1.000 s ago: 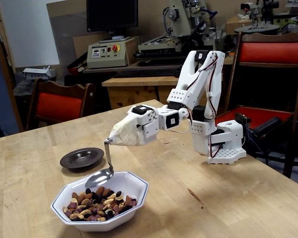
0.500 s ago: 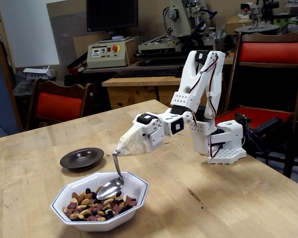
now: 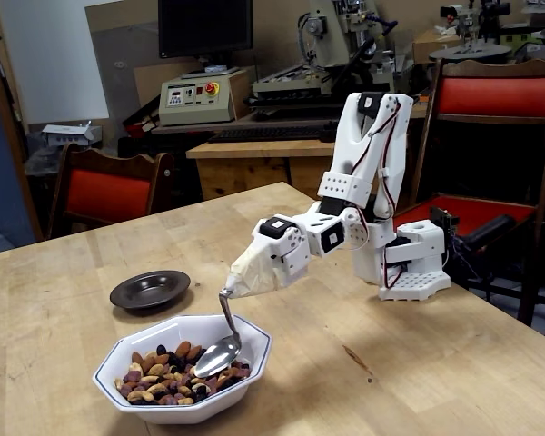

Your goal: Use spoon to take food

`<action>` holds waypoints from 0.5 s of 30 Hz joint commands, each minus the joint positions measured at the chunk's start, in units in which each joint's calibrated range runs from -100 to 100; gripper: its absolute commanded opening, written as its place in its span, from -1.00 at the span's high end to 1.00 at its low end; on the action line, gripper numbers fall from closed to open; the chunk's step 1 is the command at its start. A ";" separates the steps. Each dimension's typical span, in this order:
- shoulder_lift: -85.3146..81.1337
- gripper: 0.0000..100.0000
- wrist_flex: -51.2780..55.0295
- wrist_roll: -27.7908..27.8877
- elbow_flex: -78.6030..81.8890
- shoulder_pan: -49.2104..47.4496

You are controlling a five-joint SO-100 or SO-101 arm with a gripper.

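Observation:
The white arm reaches left and down from its base over the wooden table. My gripper is wrapped in beige tape and has the spoon's thin handle fixed to its tip. The silver spoon hangs down from it, its oval bowl resting on the food. The food is mixed nuts and dried fruit, brown, tan and black pieces, filling the white octagonal bowl with a dark rim at the table's front. The spoon's bowl looks empty on its shiny visible side.
A dark round saucer sits on the table left of the gripper, behind the bowl. The arm's base stands at the table's right edge. Red-seated chairs stand behind the table.

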 commanded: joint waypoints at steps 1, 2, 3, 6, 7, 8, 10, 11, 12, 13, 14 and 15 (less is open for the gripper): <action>-1.66 0.92 -0.66 -0.29 0.07 0.00; -1.49 0.92 -0.66 -0.29 0.33 0.00; -1.41 0.92 -0.66 -0.29 0.95 0.00; -1.66 0.92 -1.13 -0.29 3.52 -0.07; -1.66 0.92 -1.13 -0.29 4.23 -0.07; -1.66 0.92 -1.13 -0.29 4.85 -0.07; -1.66 0.92 -1.13 -0.29 5.11 -0.07; -1.66 0.92 -1.13 -0.29 5.02 -0.07; -1.66 0.92 -0.90 -0.29 4.94 -0.07; -1.66 0.92 -0.74 -0.29 4.94 -0.07; -1.66 0.92 -0.74 -0.29 4.94 -0.07; -1.66 0.92 -0.74 -0.29 4.85 0.00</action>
